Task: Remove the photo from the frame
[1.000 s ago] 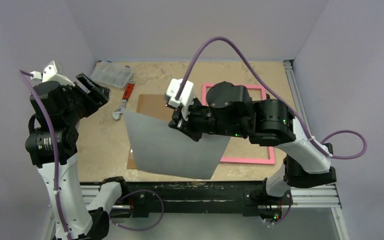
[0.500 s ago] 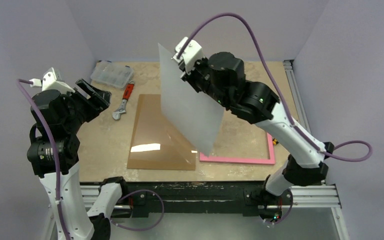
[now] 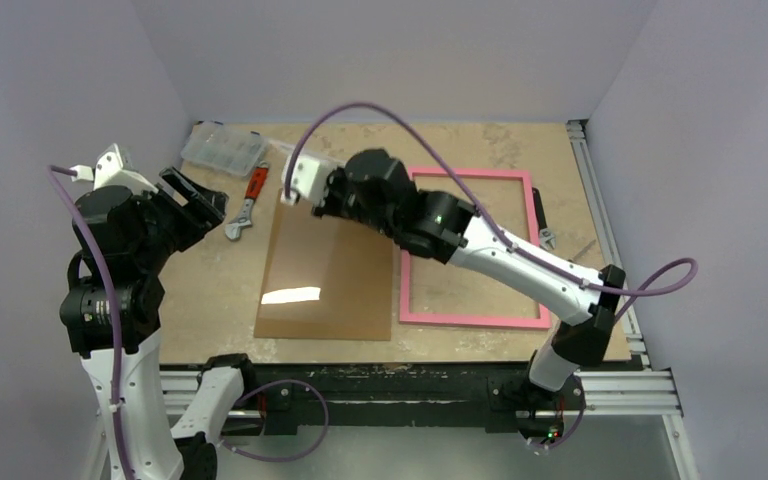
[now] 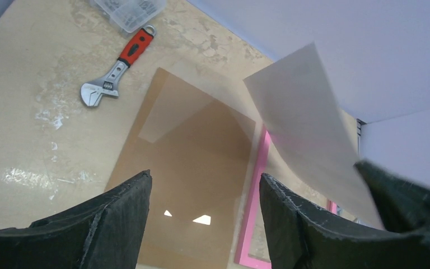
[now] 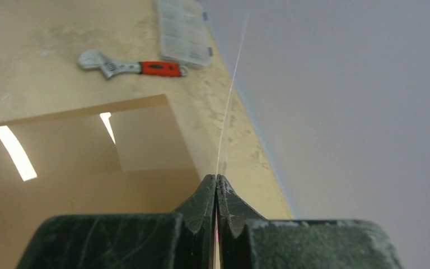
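Frame [image 3: 472, 321] flat, long axis near-far; right gripper [image 5: 216, 185] pinches photo [image 4: 308, 129].

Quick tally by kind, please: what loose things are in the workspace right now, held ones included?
Frame: 1
Backing board: 1
Photo sheet, pinched in the right gripper: 1
Wrench: 2
Clear parts box: 1
Small yellow and black item beside the frame, too small to name: 1
Total: 7

Pink frame [image 3: 470, 320] lying flat, photo [image 4: 308, 134] up in the air
Thin-bordered frame sits on the table [image 3: 210, 290]; the pale sheet's tilted, lifted clear.
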Tool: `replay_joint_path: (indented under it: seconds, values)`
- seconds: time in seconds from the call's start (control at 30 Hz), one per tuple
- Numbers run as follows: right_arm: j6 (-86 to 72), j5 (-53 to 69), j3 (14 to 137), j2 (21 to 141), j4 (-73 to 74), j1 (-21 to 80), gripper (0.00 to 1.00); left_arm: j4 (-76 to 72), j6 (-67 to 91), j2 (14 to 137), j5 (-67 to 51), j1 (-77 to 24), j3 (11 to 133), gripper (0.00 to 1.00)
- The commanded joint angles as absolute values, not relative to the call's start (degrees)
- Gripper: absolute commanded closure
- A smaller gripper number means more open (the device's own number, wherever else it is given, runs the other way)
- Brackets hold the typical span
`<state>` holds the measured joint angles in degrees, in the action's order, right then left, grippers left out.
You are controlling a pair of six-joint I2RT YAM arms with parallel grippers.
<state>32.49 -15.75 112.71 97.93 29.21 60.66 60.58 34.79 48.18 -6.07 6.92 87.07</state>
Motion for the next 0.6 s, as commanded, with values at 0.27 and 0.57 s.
replay_joint_path:
  seconds: [0.27, 0.57]
  values:
    - [50.72, -17.55, 76.04, 99.36, -1.81, 81.68, 1.0, 60.68, 35.07, 46.81, 0.3, 6.32, 88.11, 0.34]
    - [45.78, -16.62, 66.05, 101.32, -8.15, 82.7, 1.0, 59.88, 35.54, 46.85, -2.59, 6.31, 87.36, 0.34]
